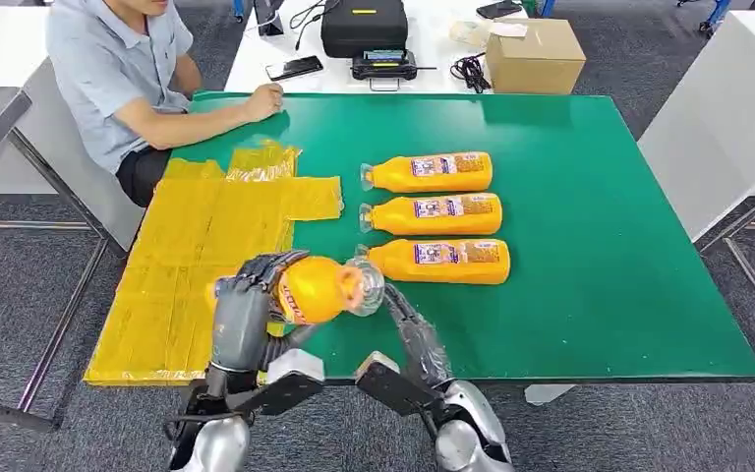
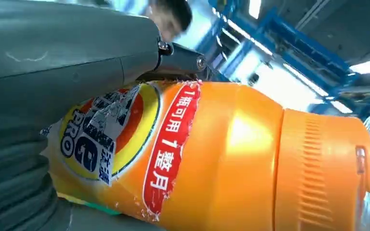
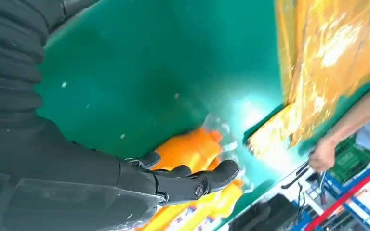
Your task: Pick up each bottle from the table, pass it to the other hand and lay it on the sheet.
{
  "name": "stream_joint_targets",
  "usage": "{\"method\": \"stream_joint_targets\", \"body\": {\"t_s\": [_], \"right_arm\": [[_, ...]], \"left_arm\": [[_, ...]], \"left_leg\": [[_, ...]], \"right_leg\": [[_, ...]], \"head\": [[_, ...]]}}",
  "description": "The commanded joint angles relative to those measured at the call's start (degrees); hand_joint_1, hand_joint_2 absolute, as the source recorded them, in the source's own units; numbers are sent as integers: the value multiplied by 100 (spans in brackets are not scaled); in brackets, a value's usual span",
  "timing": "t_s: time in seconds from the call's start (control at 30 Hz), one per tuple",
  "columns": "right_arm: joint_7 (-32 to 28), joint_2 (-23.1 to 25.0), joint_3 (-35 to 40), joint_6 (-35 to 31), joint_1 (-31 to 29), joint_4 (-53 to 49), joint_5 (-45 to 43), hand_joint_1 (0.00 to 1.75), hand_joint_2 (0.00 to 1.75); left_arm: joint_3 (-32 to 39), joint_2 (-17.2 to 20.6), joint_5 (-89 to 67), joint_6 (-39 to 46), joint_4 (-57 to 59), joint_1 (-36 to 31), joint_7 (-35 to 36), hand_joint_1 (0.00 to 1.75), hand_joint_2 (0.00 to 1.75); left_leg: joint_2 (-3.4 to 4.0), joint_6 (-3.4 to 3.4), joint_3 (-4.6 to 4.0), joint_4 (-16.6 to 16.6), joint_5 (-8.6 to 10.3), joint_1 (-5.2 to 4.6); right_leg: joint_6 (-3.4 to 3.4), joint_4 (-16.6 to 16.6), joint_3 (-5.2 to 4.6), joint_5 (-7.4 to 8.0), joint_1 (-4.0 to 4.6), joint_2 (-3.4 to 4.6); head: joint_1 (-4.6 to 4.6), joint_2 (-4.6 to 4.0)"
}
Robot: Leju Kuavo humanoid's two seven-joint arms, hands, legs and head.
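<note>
Within left hand (image 1: 243, 313): orange bottle (image 1: 317, 289)

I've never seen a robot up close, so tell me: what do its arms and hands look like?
Both arms are shiny silver with black angular wrist pieces. The left hand has a grey ribbed cover and dark jointed fingers; the right hand looks darker, black and ribbed, seemingly under clear plastic film. A loose dark cable shows near the left wrist.

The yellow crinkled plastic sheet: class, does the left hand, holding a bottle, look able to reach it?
Probably yes. The left hand holds the orange plastic bottle right above the yellow crinkled plastic sheet, with nothing lying between them.
</note>
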Motion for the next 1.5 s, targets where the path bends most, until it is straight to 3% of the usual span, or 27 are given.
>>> {"method": "stream_joint_targets", "body": {"t_s": [0.03, 0.2, 0.27, 0.63, 1.03, 1.2, 1.23, 1.27, 1.3, 1.33, 1.5], "right_arm": [[11, -159, -381, 10, -112, -30, 49, 0, 175], [-78, -145, -496, 18, -197, 125, -6, 0, 175], [-165, -156, -553, 92, -244, 229, -90, 0, 175], [-366, -156, -550, 125, -318, 407, -241, 0, 175], [-377, -154, -586, 95, -254, 361, -268, 0, 175], [-388, -37, -741, 15, -200, 201, -329, 0, 175], [-384, -31, -746, 16, -205, 198, -332, 0, 175], [-383, -22, -752, 19, -209, 195, -333, 0, 175], [-383, -10, -766, 28, -210, 202, -333, 0, 175], [-383, -5, -767, 37, -218, 225, -334, 0, 175], [-383, 0, -763, 63, -251, 322, -333, 0, 175]], "left_arm": [[215, 236, -1459, 215, 371, -452, 687, 175, 175], [392, 335, -2622, 171, 930, -738, 1578, 175, 175], [305, 628, -2782, 73, 1511, -1063, 2039, 175, 175], [1723, 560, -1856, 93, 3728, -1962, 1181, 175, 175], [1736, 536, -1729, 23, 3775, -1909, 883, 175, 175], [1790, 549, -1721, 30, 3787, -1857, 920, 157, 175], [1785, 553, -1729, 32, 3804, -1848, 919, 143, 175], [1760, 550, -1752, 30, 3857, -1833, 886, 93, 175], [1717, 557, -1843, 94, 3937, -1838, 879, 12, 175], [1611, 585, -2016, 125, 4039, -1841, 896, 0, 175], [1493, 595, -2224, 173, 4338, -1874, 1067, 0, 175]], "left_leg": [[-4, -10, 18, -5, -2, 4], [-2, -8, 18, -7, -2, 2], [-4, -10, 24, -9, -1, 4], [6, -9, 22, -11, 3, 4], [0, -7, 6, -3, 2, 4], [3, -14, 21, -2, -4, 10], [2, -9, 9, -3, 0, 4], [7, -13, 22, -4, -5, 7], [3, -10, 14, -4, -1, 5], [7, -14, 24, -3, -6, 9], [0, -6, 9, -6, 2, 2]], "right_leg": [[-12, -5, 20, -4, 5, -7], [-9, -5, 20, -4, 2, -5], [-12, -9, 27, -4, 5, -7], [-10, -7, 22, 1, 4, 4], [-8, -1, 11, -2, 4, 0], [-16, -3, 26, -7, 10, 1], [-11, -1, 13, -3, 4, 2], [-16, -2, 24, -7, 8, 5], [-13, 0, 17, -5, 5, 2], [-17, -2, 27, -7, 10, 5], [-7, -2, 11, -2, 2, -1]], "head": [[0, 0], [0, 0], [2, 0], [0, 0], [2, 0], [0, 0], [0, 0], [0, 0], [0, 0], [0, 0], [0, 0]]}}
